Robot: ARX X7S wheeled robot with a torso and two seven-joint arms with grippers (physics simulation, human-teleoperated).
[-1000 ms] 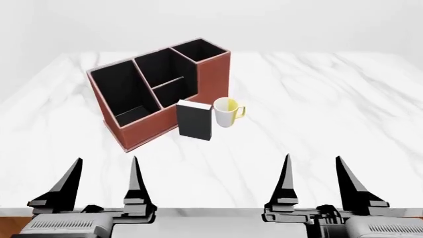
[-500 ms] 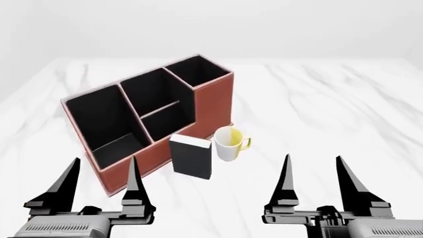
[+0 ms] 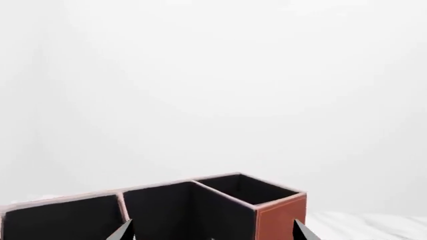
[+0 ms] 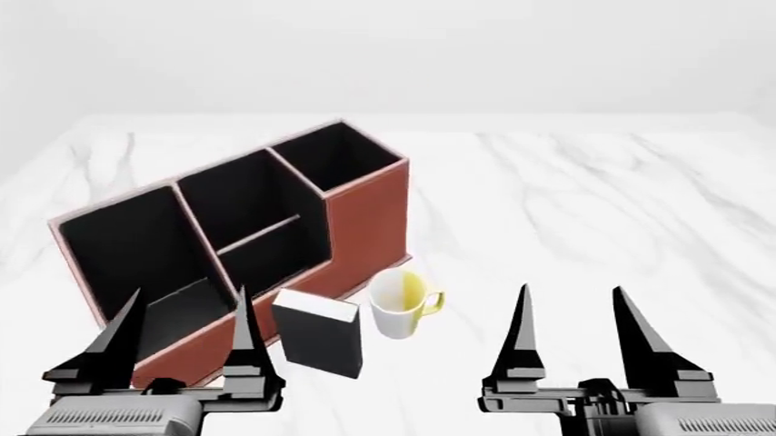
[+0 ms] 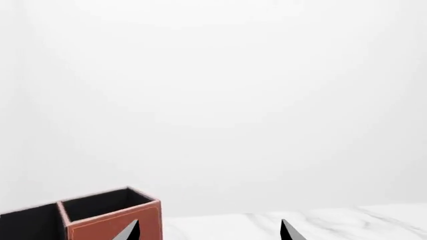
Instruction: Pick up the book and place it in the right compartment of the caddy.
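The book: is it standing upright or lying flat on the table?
Upright. The book stands on its lower edge in front of the caddy, white page edges facing up, beside the mug.

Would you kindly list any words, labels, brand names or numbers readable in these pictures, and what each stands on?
None can be read in any view.
The book: plain black cover.
The mug: no print.
The caddy: unmarked walls.
Both grippers, left gripper and right gripper: no labels.
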